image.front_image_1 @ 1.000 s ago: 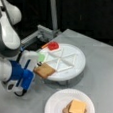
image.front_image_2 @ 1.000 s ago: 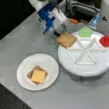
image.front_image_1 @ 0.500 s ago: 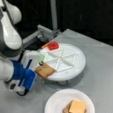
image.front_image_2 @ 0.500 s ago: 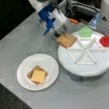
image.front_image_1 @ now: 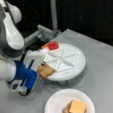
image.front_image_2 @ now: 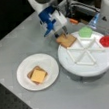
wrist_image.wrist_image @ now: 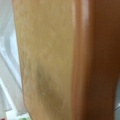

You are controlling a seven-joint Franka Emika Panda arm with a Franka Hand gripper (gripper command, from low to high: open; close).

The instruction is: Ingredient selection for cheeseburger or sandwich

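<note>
My gripper (image.front_image_1: 42, 64) (image.front_image_2: 64, 34) is open by a tan-brown toast square (image.front_image_1: 46, 70) (image.front_image_2: 66, 40) at the near edge of the white divided tray (image.front_image_1: 78, 65) (image.front_image_2: 80, 70). The toast (wrist_image.wrist_image: 50, 60) fills the wrist view. A red disc (image.front_image_1: 53, 45) (image.front_image_2: 106, 40) and a green leaf piece (image.front_image_2: 85, 31) lie at the tray's rim. On the small white plate (image.front_image_1: 54, 102) (image.front_image_2: 22, 72) sits the sandwich stack, a yellow-orange cheese square (image.front_image_1: 77, 107) (image.front_image_2: 38, 75) on top of another toast square (image.front_image_1: 66, 112) (image.front_image_2: 29, 74). A patty does not show.
Both plates stand on a grey table (image.front_image_1: 102, 48) (image.front_image_2: 23, 42). A metal bracket and post (image.front_image_1: 46, 33) stand behind the tray in a front view. A dark perforated strip (image.front_image_2: 13, 107) borders the table at a front view's bottom left.
</note>
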